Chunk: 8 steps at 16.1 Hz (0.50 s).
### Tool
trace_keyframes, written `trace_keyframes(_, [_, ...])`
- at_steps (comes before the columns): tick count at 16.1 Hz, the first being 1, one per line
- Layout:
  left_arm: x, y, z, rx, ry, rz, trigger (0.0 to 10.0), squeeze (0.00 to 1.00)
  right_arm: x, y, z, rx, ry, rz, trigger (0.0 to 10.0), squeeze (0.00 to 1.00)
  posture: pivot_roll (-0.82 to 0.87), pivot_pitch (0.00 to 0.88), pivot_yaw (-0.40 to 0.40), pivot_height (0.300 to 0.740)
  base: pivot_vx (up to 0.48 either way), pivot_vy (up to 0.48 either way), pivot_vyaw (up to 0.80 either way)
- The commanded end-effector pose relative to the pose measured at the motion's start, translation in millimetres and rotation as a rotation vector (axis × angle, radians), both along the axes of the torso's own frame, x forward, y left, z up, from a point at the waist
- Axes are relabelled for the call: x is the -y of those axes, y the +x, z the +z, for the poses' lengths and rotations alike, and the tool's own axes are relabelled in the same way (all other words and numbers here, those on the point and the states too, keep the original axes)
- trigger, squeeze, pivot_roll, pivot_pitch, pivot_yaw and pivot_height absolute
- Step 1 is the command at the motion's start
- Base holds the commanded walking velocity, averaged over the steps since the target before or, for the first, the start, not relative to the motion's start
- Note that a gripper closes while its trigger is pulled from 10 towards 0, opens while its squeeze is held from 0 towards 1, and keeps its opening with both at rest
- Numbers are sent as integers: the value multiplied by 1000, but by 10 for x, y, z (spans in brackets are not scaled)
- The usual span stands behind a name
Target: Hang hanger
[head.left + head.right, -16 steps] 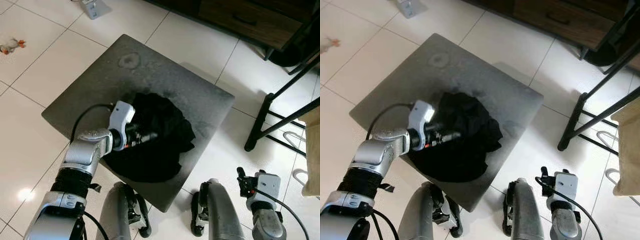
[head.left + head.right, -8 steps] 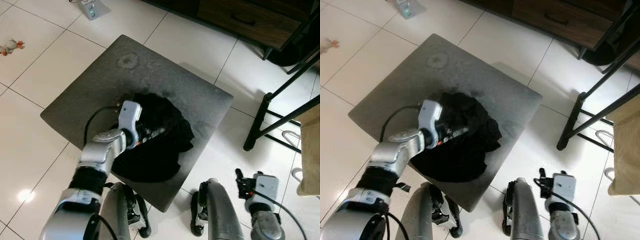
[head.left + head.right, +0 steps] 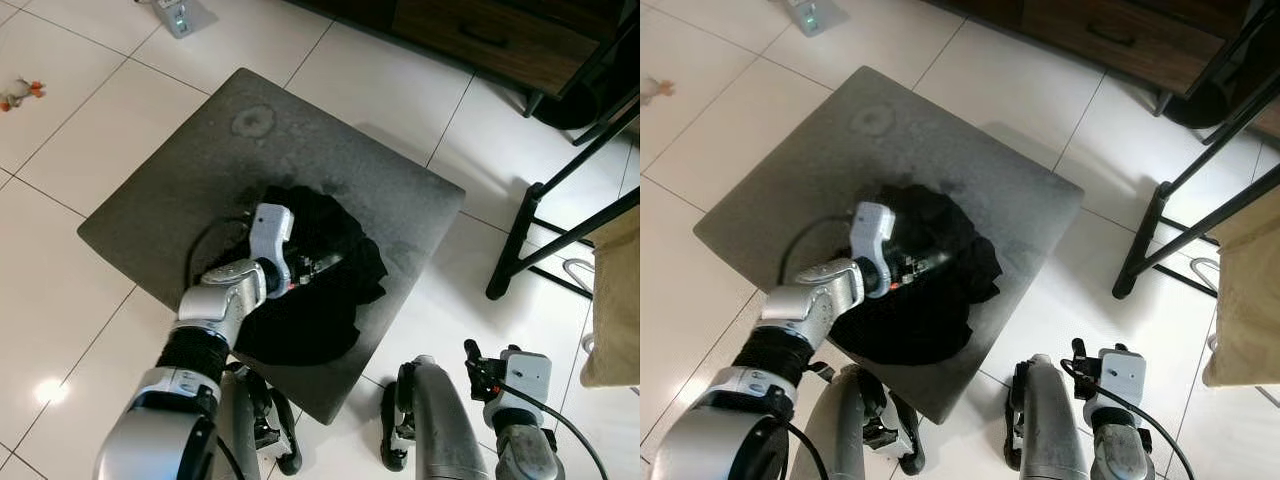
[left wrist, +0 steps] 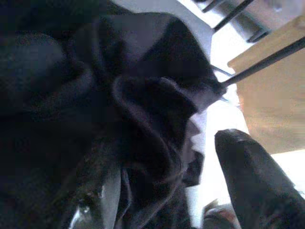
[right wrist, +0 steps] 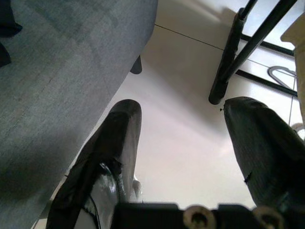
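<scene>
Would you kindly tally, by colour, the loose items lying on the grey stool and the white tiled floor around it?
Black: 1, the crumpled garment on the stool
White: 1, the small device with a green light
Orange-and-white: 1, the small toy
Total: 3

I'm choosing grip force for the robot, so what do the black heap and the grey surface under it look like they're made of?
The black heap, where the left gripper reaches, looks like soft matte cloth: it lies in loose folds. The grey surface looks like a short-napped fabric or felt cover, matte, with faint ring-shaped marks; what is under it can't be told.
</scene>
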State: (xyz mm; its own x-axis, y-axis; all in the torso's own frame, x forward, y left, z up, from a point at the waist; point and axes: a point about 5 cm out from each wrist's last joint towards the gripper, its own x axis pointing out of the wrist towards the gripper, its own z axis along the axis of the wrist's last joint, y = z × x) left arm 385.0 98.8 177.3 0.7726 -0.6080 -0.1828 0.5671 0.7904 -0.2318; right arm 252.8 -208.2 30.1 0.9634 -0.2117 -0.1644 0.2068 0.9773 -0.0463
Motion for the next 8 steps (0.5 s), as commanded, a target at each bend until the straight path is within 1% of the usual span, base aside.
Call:
trace_keyframes(1, [-6,-6,-69,-25,-9,11,0,0,13,-129,-117,-53,13,-21,10000,0,-140,559,30,591,0,0,0])
trace_keyframes(2, [-17,6,-59,-17,-2,26,0,0,10,-131,-116,-53,15,-23,10000,0,-139,560,31,591,0,0,0])
trace_keyframes(5, [-46,29,-30,-5,-19,47,0,0,-21,-147,-126,-57,18,-22,10000,0,-137,563,36,591,0,0,0])
trace_keyframes(8, [-37,21,-34,1,-28,37,0,0,-28,-162,-141,-66,21,-24,10000,0,-138,564,36,591,0,0,0])
